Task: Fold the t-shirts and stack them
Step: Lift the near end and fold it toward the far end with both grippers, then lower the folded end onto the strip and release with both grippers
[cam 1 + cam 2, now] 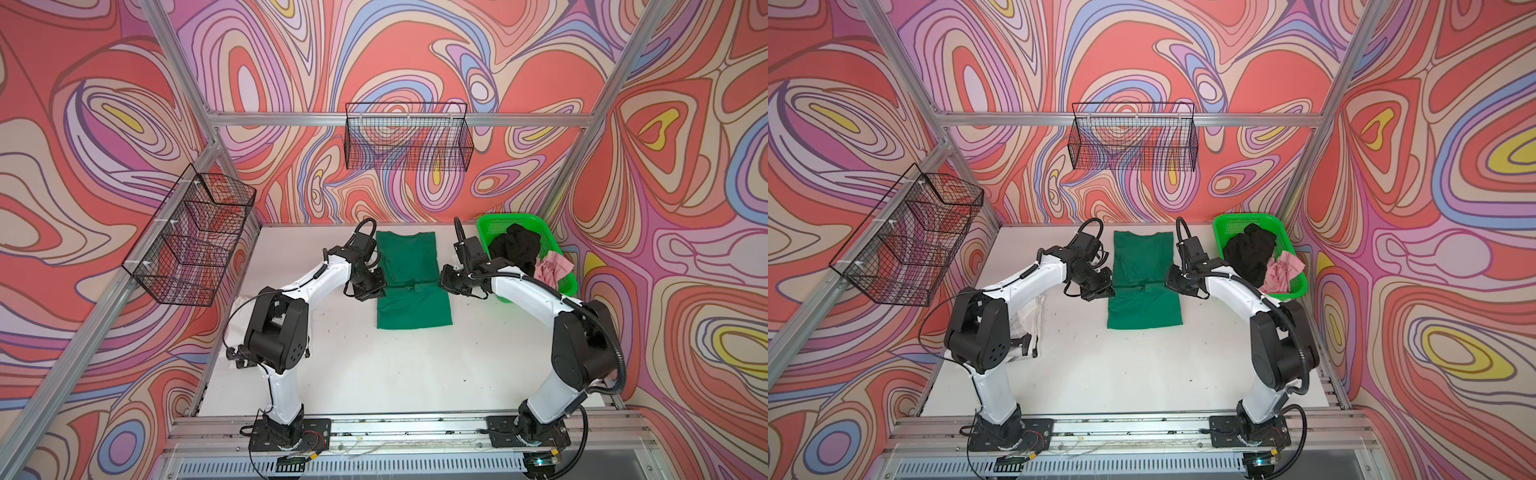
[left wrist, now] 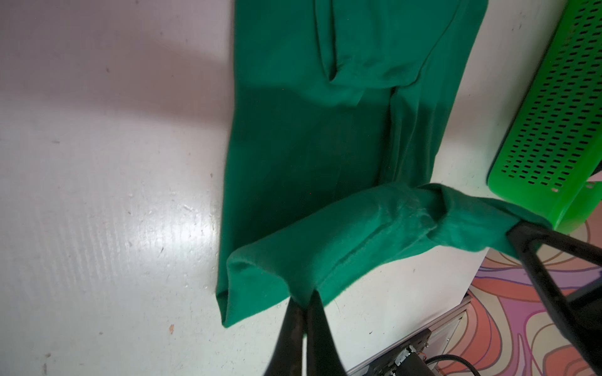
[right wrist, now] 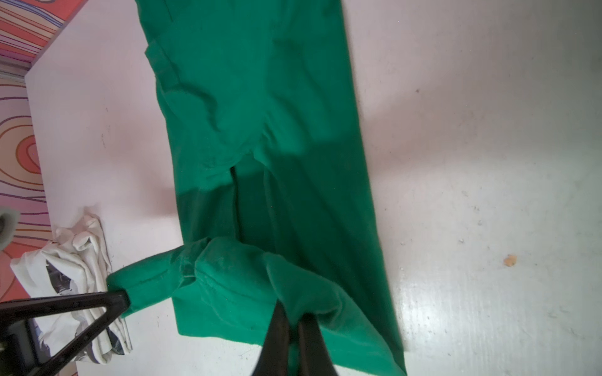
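Top views show a white table (image 1: 415, 374) between swirl-patterned walls (image 1: 415, 54).

a white table (image 1: 415, 374) fills the floor of a cell with swirled red, pink and lilac walls (image 1: 685, 166). a bright green perforated basket (image 1: 494, 226) stands at its far right corner, close to the wall. a black wire rack (image 1: 409, 141) hangs from a silver frame bar (image 1: 291, 119) on the back wall. a second rack (image 1: 191, 237), split into compartments, hangs on the left wall. the table is scuffed and speckled, with a small orange crumb (image 3: 509, 259) on it.
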Controlling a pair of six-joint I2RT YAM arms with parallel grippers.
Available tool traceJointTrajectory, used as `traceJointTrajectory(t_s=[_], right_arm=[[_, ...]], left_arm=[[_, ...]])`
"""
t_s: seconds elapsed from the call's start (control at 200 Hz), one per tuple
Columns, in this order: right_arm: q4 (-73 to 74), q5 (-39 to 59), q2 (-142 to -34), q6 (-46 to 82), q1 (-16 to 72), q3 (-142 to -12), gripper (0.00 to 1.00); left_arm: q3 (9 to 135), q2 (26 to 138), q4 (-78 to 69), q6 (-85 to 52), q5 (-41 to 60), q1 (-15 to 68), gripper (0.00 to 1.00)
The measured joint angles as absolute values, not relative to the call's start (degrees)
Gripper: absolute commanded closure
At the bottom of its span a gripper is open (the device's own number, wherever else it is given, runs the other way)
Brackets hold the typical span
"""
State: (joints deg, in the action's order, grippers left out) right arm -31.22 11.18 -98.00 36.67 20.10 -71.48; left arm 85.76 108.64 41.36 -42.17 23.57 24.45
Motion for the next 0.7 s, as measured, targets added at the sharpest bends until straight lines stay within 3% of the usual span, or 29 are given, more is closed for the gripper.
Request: traceJointTrajectory(t_s=[0.701], right_arm=[[-28.8,13.6,-108.0,36.5,17.6,-76.3,1.0]], left_arm=[[93.5,116.7,44.9,-41.6,23.8,22.9,1.0]])
